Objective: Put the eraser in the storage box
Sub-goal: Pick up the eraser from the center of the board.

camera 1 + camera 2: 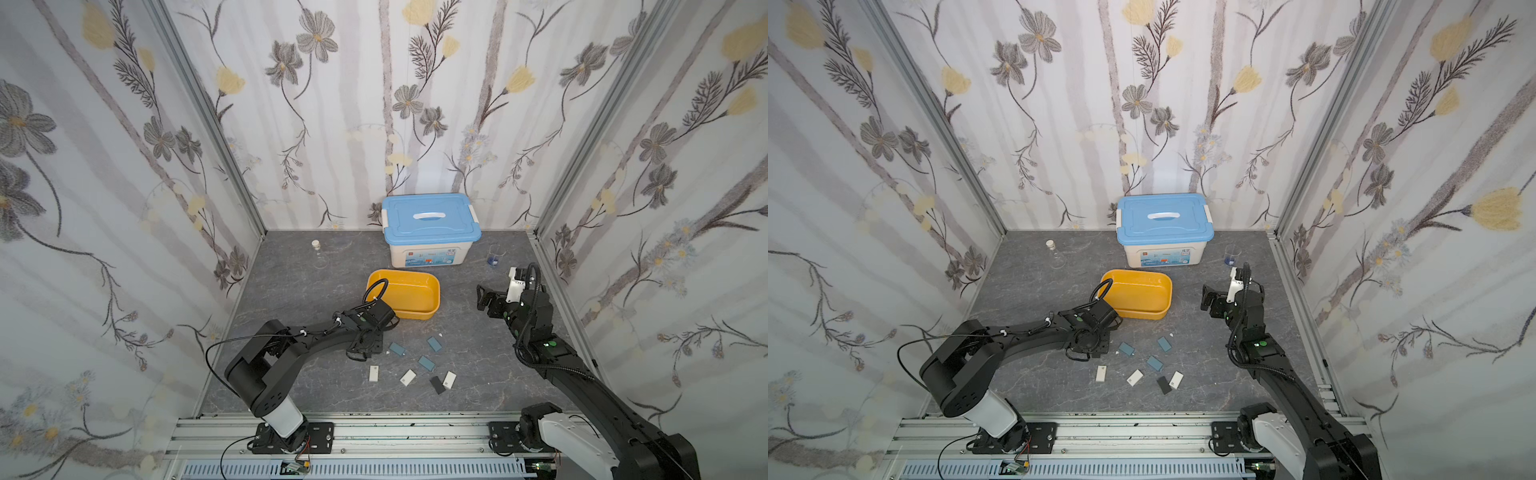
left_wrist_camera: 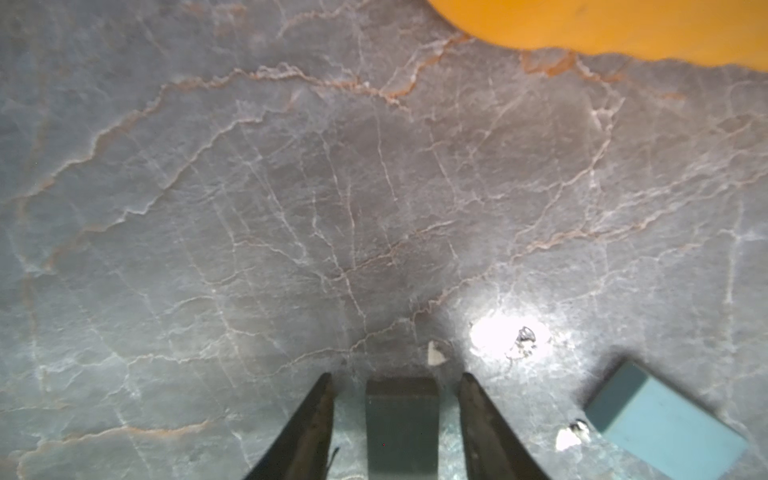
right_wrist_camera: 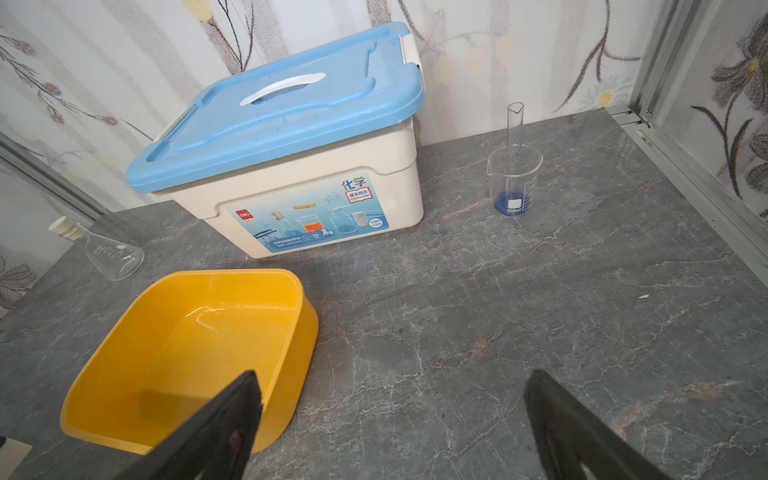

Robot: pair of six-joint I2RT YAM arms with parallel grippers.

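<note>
My left gripper is down at the table, open, with a dark grey-blue eraser between its fingers and a thin gap on each side. In both top views the left gripper hides that eraser. The yellow-orange storage box stands just behind it. My right gripper hangs wide open and empty above the table, to the right of the box.
Several loose erasers lie in front of the box: blue, white, black. A white bin with a blue lid, a glass flask and a beaker stand at the back. Walls close three sides.
</note>
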